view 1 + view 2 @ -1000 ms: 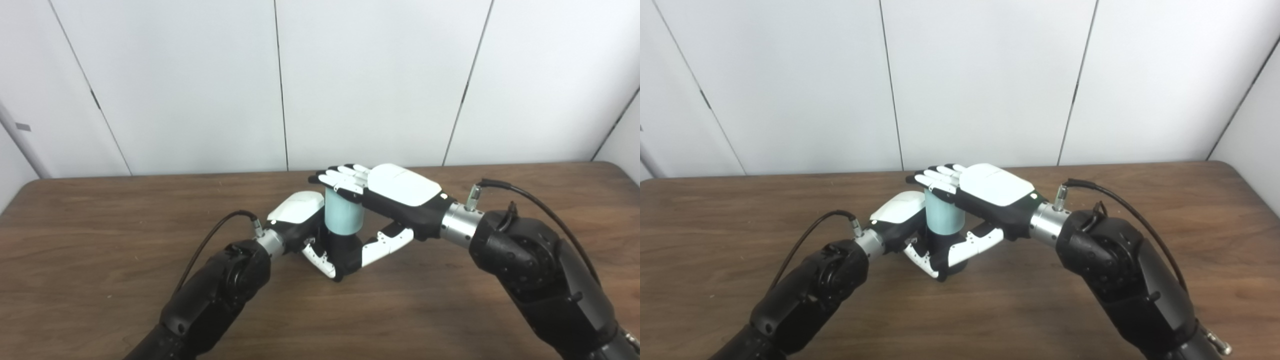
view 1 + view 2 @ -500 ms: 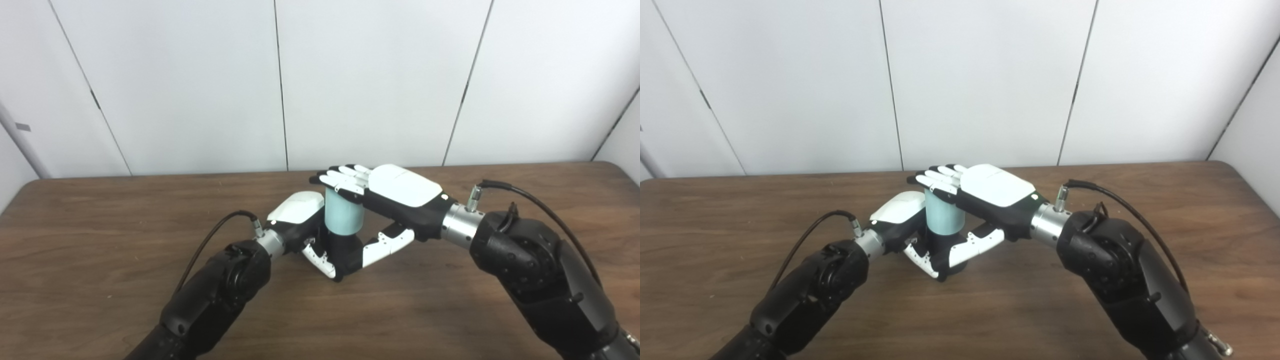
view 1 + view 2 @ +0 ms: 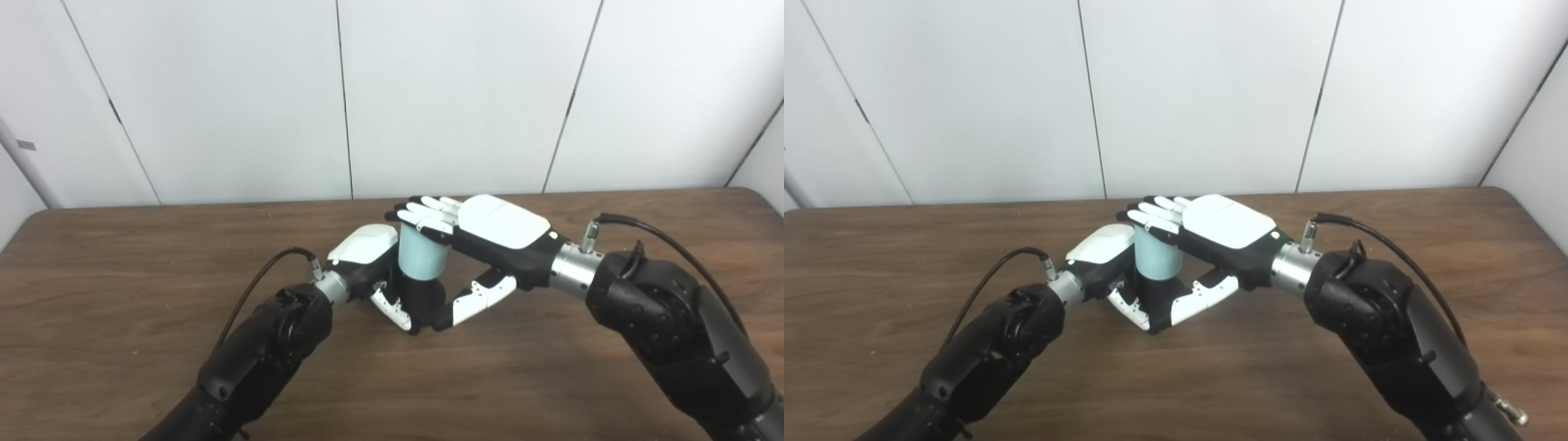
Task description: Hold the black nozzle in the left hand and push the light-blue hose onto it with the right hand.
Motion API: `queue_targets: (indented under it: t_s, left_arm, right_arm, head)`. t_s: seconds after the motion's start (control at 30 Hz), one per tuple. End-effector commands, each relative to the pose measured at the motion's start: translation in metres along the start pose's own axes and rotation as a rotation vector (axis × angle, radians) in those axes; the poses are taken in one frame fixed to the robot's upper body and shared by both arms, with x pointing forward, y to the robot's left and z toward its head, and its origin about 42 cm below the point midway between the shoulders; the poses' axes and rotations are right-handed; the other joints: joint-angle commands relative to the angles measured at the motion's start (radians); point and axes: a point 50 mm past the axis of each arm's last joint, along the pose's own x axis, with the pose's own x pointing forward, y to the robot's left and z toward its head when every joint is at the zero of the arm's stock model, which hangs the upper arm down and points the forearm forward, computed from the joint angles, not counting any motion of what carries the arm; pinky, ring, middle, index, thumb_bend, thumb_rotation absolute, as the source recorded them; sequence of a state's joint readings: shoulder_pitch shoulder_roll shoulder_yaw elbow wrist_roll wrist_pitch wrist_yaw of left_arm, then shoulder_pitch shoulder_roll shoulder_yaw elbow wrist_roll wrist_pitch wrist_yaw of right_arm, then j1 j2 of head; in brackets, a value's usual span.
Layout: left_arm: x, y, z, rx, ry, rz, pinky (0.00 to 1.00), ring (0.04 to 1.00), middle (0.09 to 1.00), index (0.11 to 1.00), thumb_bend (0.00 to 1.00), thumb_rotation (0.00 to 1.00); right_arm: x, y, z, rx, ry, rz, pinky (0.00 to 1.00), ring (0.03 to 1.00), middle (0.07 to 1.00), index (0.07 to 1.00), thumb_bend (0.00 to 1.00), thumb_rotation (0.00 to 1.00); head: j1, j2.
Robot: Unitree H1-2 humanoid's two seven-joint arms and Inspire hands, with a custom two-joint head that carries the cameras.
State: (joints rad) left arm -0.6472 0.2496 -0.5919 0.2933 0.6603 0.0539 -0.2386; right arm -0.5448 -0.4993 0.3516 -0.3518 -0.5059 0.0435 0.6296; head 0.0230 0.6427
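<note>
The light-blue hose point(image 3: 421, 260) stands upright on the black nozzle point(image 3: 421, 298), which sits near the middle of the brown tabletop point(image 3: 122, 294), closer to its far edge. The left hand point(image 3: 371, 264) is wrapped around the nozzle from the hose's left side, gripping it low down. The right hand point(image 3: 484, 236) lies flat across the top of the hose with its fingers point(image 3: 422, 215) stretched out straight and its thumb point(image 3: 474, 298) reaching down beside the nozzle, so it presses rather than grips
</note>
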Motion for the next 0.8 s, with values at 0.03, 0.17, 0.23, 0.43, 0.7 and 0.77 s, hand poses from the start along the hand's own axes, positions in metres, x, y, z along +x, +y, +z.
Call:
queue_targets:
  t_s: [0.03,0.17,0.23,0.43,0.7,0.77]
  left_arm:
    - [-0.009,-0.032,-0.016,0.024,0.069,-0.143,0.48,0.483,0.468,0.486,0.53,0.00]
    - [-0.008,-0.030,-0.018,0.022,0.072,-0.142,0.49,0.481,0.464,0.487,0.53,0.00]
    - [-0.008,-0.029,-0.018,0.019,0.072,-0.140,0.48,0.474,0.451,0.488,0.53,0.00]
    - [-0.007,-0.028,-0.016,0.014,0.067,-0.134,0.49,0.459,0.442,0.489,0.53,0.00]
    - [-0.008,-0.029,-0.018,0.015,0.070,-0.131,0.41,0.433,0.428,0.490,0.53,0.00]
    - [-0.008,-0.029,-0.017,0.011,0.071,-0.130,0.41,0.439,0.435,0.490,0.53,0.00]
  right_arm:
    - [-0.001,0.017,0.000,0.034,-0.050,0.136,0.98,0.994,1.000,0.982,0.72,0.98]
    - [-0.002,0.020,0.000,0.054,-0.052,0.149,0.98,0.994,1.000,0.982,0.73,0.96]
    - [-0.003,0.022,-0.001,0.056,-0.050,0.162,0.98,0.995,1.000,0.980,0.73,0.96]
    - [-0.001,0.023,-0.003,0.023,-0.035,0.178,0.98,0.991,0.999,0.968,0.74,0.96]
    - [0.001,0.022,-0.010,0.038,0.019,0.174,0.98,0.988,0.997,0.974,0.75,0.97]
    - [0.002,0.021,-0.008,0.060,0.030,0.174,0.98,0.989,1.000,0.983,0.75,0.97]
  head:
    - [0.000,0.005]
    - [-0.004,0.007]
    - [-0.001,0.008]
    - [0.002,0.010]
    - [0.007,0.011]
    - [0.004,0.012]
